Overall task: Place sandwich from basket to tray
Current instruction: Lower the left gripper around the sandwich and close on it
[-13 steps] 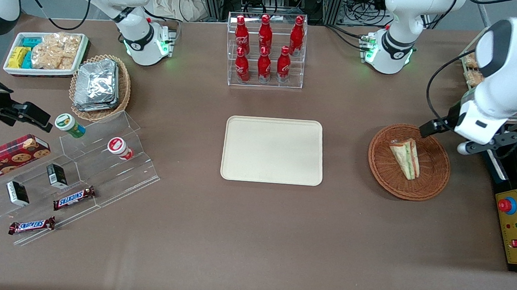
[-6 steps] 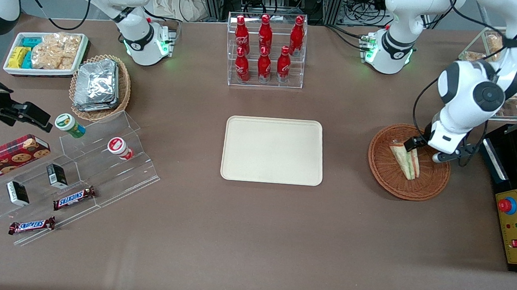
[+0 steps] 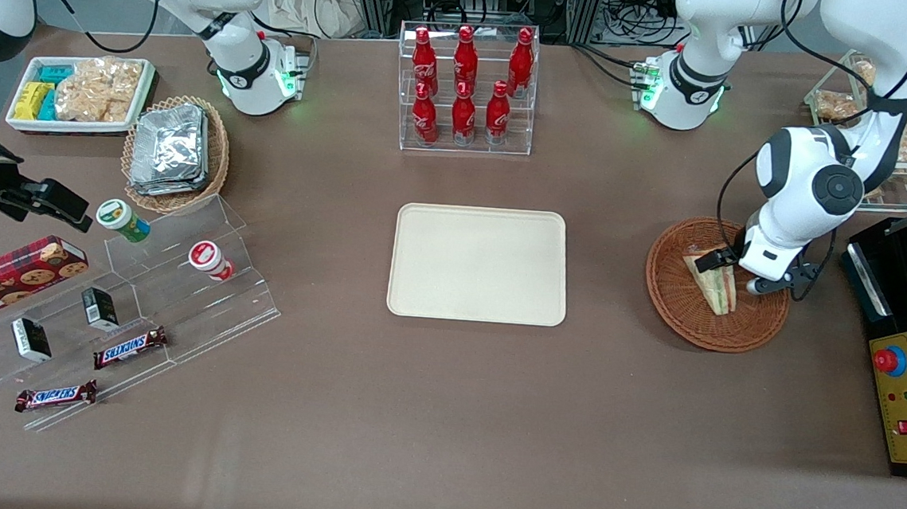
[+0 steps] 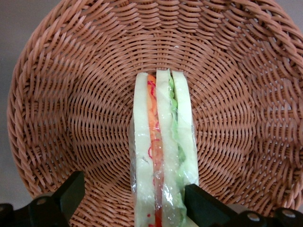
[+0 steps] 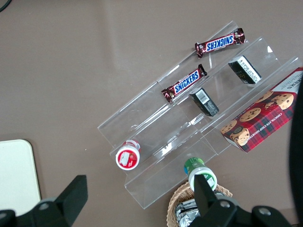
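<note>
Now lowered into the basket point(image 3: 716, 285), unlike a second ago: gripper point(image 4: 135, 198) with fingers point(image 4: 70, 191) spread wide, the left one clear of the sandwich point(image 4: 163, 156), the right one over its edge. Sandwich on edge in the basket, well apart from the bare tray point(image 3: 478, 263). Probably lining up, closing, then lifting across.

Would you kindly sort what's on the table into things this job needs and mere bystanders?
Needed: sandwich in the basket; tray; tool, open, over the sandwich.

Bystanders: cola bottles; foil packets; Snickers bars; cookie box.
</note>
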Controlling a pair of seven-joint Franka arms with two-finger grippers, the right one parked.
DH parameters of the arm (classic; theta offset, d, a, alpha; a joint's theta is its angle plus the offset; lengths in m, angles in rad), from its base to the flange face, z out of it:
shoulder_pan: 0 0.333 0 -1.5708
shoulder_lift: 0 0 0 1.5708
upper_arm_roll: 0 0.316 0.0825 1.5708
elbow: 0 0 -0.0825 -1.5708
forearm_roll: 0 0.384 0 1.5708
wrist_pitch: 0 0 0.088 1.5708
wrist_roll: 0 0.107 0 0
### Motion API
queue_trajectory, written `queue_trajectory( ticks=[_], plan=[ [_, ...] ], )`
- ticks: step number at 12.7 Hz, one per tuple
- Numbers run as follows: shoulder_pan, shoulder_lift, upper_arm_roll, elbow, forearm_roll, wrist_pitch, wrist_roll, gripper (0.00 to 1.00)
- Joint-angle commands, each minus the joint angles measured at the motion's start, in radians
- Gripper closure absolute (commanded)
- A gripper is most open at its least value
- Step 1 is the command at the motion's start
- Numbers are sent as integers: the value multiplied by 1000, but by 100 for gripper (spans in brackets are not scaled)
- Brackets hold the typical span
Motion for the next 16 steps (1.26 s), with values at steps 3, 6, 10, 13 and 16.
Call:
queue_trajectory(
  ticks=[3,6,10,13,16],
  plan=[
    [-15,-12,6,10,14,-5,7,1],
    [-28,-26,6,28,16,-5,4,0],
    [-31,-27,4,85,26,-74,1,0],
    [-35,-7,3,96,26,-96,-7,0],
    [-37,51,3,85,22,-67,-13,0]
  ],
)
